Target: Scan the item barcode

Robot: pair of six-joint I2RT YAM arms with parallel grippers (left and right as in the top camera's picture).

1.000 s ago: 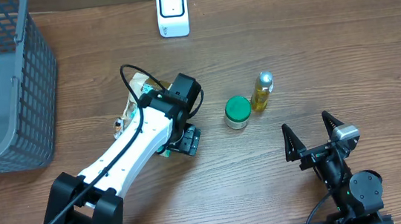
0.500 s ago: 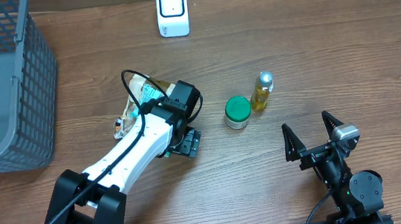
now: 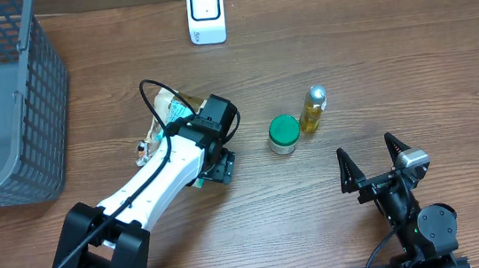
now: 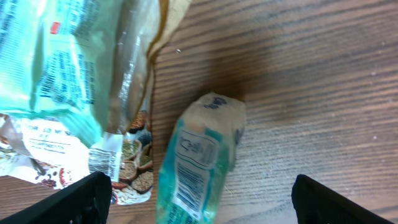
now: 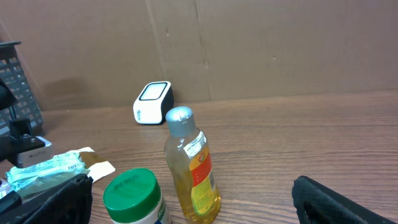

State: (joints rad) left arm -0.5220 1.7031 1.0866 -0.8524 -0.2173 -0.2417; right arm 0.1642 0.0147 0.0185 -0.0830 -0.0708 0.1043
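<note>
A brown wood-grain table (image 3: pixel 393 64) fills the overhead view, with a grey mesh basket (image 3: pixel 42 83) at its far left corner. The left arm (image 3: pixel 152 192), white with black joints, reaches from the near edge to the middle of the table. The left gripper (image 4: pixel 200 198) hangs over a cluster of food packets, its jaws spread wide and released. The wrist view shows one dark fingertip at each bottom corner, and neither touches anything. The right gripper (image 3: pixel 364 146) rests near the front right edge, well apart from the goods, its two pointed fingers likewise parted and empty. A large crinkled clear-and-teal packet (image 4: pixel 68 62) lies under and just beyond the left wrist. A white barcode scanner (image 3: pixel 206 13) stands at the far edge of the table, well apart from the packets. Between the arms, a jar with a green lid (image 3: pixel 284 134) stands just beside a bottle of yellow oil (image 3: pixel 314 110) with a silver cap. The small teal packet (image 4: pixel 199 155) lies flat on the wood between the left gripper's open fingers, beside the large packet, its printed label facing up.
</note>
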